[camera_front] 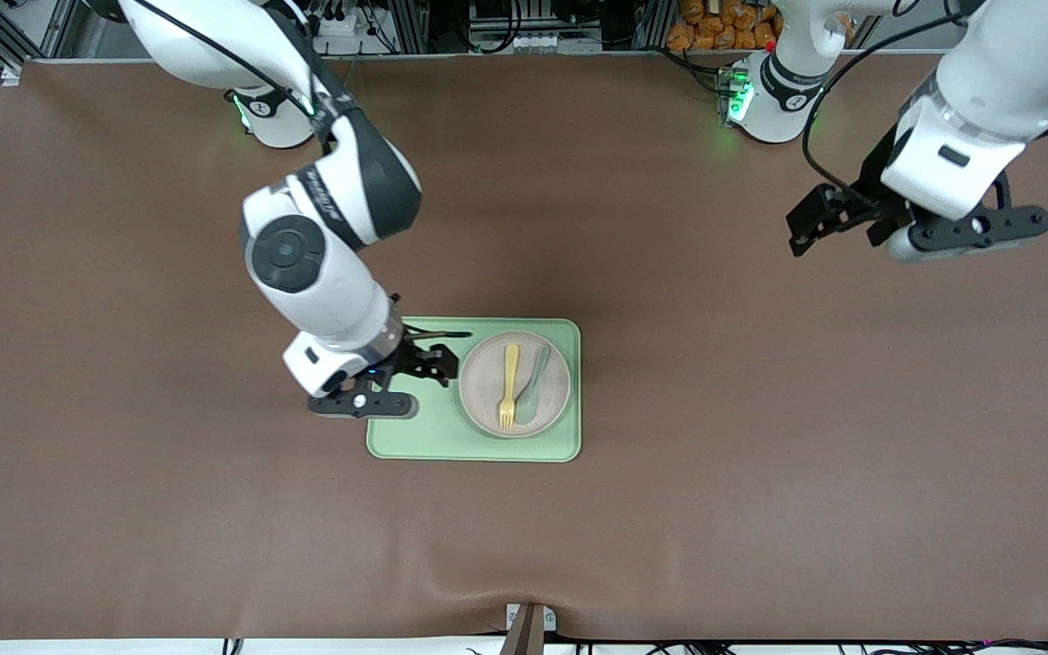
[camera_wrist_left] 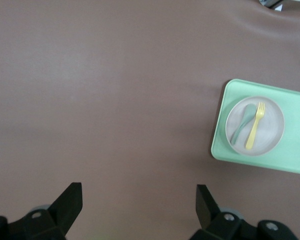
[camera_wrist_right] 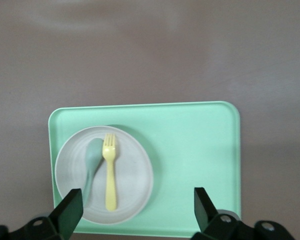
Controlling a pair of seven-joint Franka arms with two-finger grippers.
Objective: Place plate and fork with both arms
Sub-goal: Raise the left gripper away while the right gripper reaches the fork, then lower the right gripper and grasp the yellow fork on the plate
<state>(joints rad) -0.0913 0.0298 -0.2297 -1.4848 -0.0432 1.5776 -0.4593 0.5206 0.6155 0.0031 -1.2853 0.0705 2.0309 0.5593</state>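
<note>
The right gripper [camera_front: 428, 364] hangs well above the bare half of the green tray [camera_front: 415, 437], its 2 fingers spread wide and holding nothing, and the plate [camera_front: 488, 400] sits just to one side of those jaws, toward the left arm's end of the tray. In the right wrist view the plate [camera_wrist_right: 132, 175] lies off-centre, in line with 1 finger rather than in the gap, so the jaws would need a short sideways shift to straddle its rim. The fork [camera_front: 509, 386] lies on the plate with its long axis running toward the front camera, tines at the nearer end, and the sage-green spoon [camera_front: 533, 387] lies just beside it, almost parallel. The left gripper [camera_front: 838, 223] waits well apart, high over bare table near its own base, fingers also fully apart and empty, so the right arm is much the nearer. The brown tablecloth [camera_front: 760, 455] around the tray is flat and offers plenty of room for setting things down.
</note>
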